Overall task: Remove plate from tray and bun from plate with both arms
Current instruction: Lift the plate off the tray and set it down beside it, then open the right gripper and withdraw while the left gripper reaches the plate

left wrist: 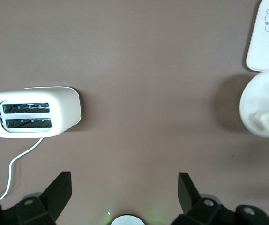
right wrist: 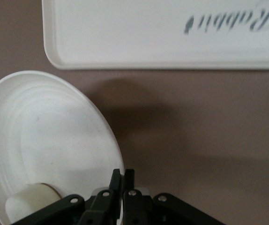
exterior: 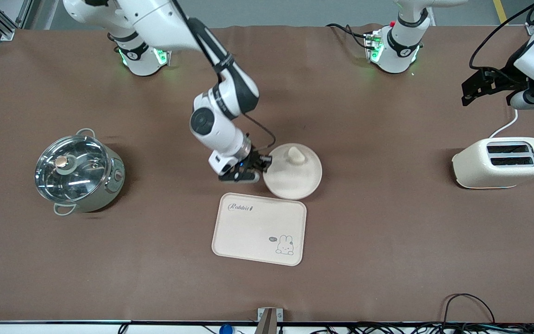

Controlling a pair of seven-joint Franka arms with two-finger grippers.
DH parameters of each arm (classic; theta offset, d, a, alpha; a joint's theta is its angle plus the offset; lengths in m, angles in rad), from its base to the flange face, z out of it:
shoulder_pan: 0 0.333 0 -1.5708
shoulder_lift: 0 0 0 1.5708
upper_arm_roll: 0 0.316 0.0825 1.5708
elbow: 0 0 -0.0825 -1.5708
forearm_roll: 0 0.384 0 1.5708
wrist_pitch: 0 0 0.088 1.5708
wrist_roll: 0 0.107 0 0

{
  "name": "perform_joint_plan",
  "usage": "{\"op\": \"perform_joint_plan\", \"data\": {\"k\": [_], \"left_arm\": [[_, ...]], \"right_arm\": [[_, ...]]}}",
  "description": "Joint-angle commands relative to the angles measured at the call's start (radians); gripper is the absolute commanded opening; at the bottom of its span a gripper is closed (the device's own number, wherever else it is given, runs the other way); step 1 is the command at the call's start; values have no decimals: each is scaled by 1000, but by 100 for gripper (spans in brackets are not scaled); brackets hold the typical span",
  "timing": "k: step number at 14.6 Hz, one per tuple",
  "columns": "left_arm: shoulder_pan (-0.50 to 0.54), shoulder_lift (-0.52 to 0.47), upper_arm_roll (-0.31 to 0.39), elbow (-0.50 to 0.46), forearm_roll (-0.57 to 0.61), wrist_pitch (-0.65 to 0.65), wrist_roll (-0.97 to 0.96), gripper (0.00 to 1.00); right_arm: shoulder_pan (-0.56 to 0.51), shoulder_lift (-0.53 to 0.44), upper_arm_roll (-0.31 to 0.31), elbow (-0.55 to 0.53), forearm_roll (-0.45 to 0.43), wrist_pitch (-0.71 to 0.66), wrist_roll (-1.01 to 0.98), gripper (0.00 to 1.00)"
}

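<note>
The right arm reaches down from its base to the middle of the brown surface (exterior: 387,241), and its hand (exterior: 263,168) is pinched narrow on the rim of the plate (exterior: 295,178), at the edge toward the right arm's end. In the right wrist view the 2 fingers (right wrist: 117,180) sit almost together with the plate rim between them. The plate looks tilted, with a dark shadow under it, so it seems wholly raised off the surface. The bun (exterior: 295,154) sits on the plate, in the part farther from the front camera.

The rectangular tray (exterior: 253,222) with the rabbit drawing lies just beside the plate, nearer to the front camera; the 2 do not touch.

The left arm waits, its hand (exterior: 467,93) hanging wide open over the left arm's end of the surface, above the white toaster (exterior: 501,163). A lidded steel pot (exterior: 78,170) stands well apart, toward the right arm's end.
</note>
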Motion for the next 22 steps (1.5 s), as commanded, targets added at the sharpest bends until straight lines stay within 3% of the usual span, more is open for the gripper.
{"op": "perform_joint_plan", "data": {"k": [1,4,5,6,7,8,10,12,13,15,17,20,22], "left_arm": [[-2,3,-3,4,-12,-15,-10,100],[-10,3,-6,3,-14,-21,-59,100],[-11,5,-6,4,-14,-21,-65,100],[-17,5,-6,4,-14,-21,-67,100],[-33,14,-6,4,-14,-21,-74,100],[-49,21,-7,6,-14,-21,-97,100],[-74,47,-15,6,-12,-20,-184,100],[-108,95,-38,7,-15,9,-267,100],[-126,121,-56,6,-15,40,-312,100],[-166,191,-90,1,-14,106,-431,100],[-221,251,-116,-31,-15,216,-539,100],[-359,386,-118,-37,-12,310,-804,100],[-433,414,-118,-133,-8,421,-934,100]], "right_arm": [[89,-81,-7,-226,15,131,22,2],[112,-94,-7,-288,18,149,31,3],[107,-95,-7,-288,22,142,34,8],[103,-98,-8,-283,22,138,29,25],[91,-107,-13,-277,22,126,29,67],[72,-126,-14,-276,22,122,29,100],[-7,-187,-20,-230,6,20,-33,100],[-125,-193,-46,-112,2,-177,-73,100],[-167,-193,-62,-72,-15,-213,-107,100],[-244,-192,-106,-8,-133,-270,-183,100],[-348,-187,-131,129,-272,-467,-246,100],[-459,-222,-140,212,-333,-661,-365,100],[-494,-273,-184,215,-410,-704,-461,100]]}}
